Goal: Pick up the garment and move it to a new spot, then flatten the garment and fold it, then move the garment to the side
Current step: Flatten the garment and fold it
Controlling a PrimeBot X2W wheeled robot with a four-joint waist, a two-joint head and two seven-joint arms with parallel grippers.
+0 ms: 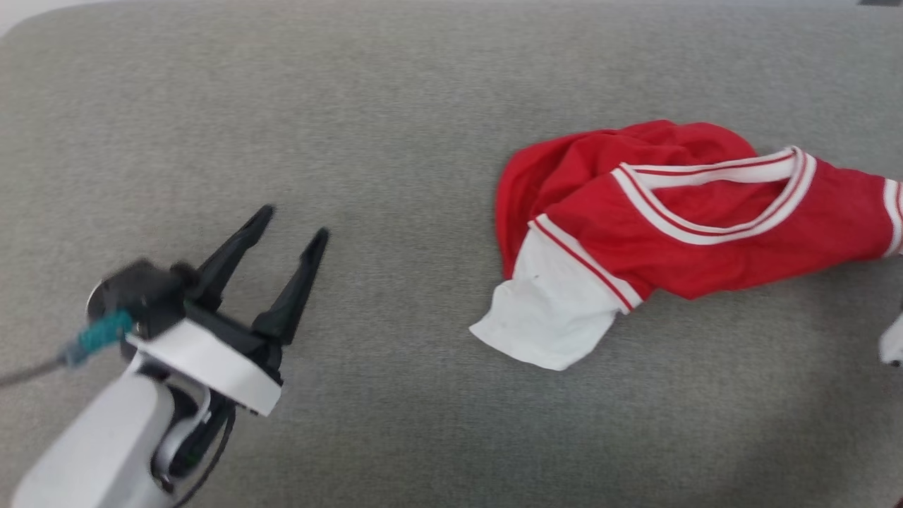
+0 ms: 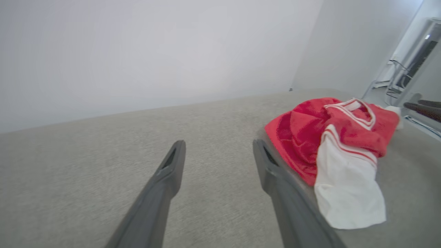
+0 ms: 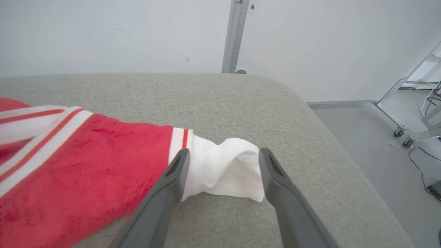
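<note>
- Table (image 1: 423, 106): grey fabric top with a rounded edge, pale wall behind it.
- Garment (image 1: 677, 226): red jersey lying crumpled on the table at 3 o'clock in the head view. The striped V-neck faces up.
- Sleeve end (image 1: 550, 310): white, trailing from the heap toward 7 o'clock, flat on the table.
- Left gripper (image 1: 293, 226): at 8 o'clock in the head view, fingers spread and empty, pointing to 1 o'clock. It is well apart from the garment. In the left wrist view the heap sits at 3 o'clock.
- Right gripper (image 3: 223, 155): fingers spread, holding nothing.
- Other sleeve end (image 3: 224, 168): white and bunched, lying between the right fingers; contact cannot be told.
- Wheeled frame (image 3: 399, 103): on the floor at 3 o'clock in the right wrist view.
</note>
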